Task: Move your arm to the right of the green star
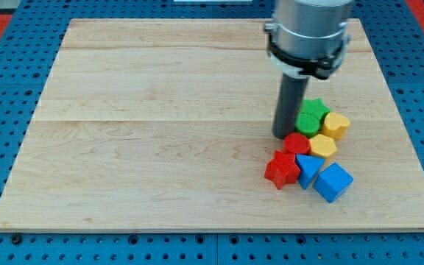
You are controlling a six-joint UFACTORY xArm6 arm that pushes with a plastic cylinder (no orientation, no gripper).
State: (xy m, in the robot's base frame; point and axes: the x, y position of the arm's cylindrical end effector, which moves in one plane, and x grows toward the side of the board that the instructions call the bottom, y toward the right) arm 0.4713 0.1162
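1. Standing on the pale wooden board (160, 132), my tip (283, 137) is the lower end of a straight dark rod under the grey cylindrical arm housing (308, 33); no claw shows on this rig, so whether anything is wide, narrow or holding cannot be told.
2. Tip sits at the view's left edge of the block cluster, just beside the green round block, on its left side.
3. Green star lies in the right half of the board, at the top of the cluster; the rod hides part of its left edge, so contact cannot be judged.
4. Red rounded block (297, 143) lies just below and to the right of the tip, very near it.
5. Yellow block (336, 124), shape rounded with flat faces, touches the green star on its right.
6. Second yellow block (322, 146), roughly hexagonal, sits below the first, between the red rounded block and the cluster's right side.
7. Red star-shaped block (282, 170) lies at the cluster's lower left, below the red rounded block.
8. Blue wedge-like block (308, 170) sits just right of the red star.
9. Blue cube-like block (333, 182) sits at the cluster's lower right, tilted, touching the blue wedge.
10. Blue perforated surface (6, 243) surrounds the board on all sides.
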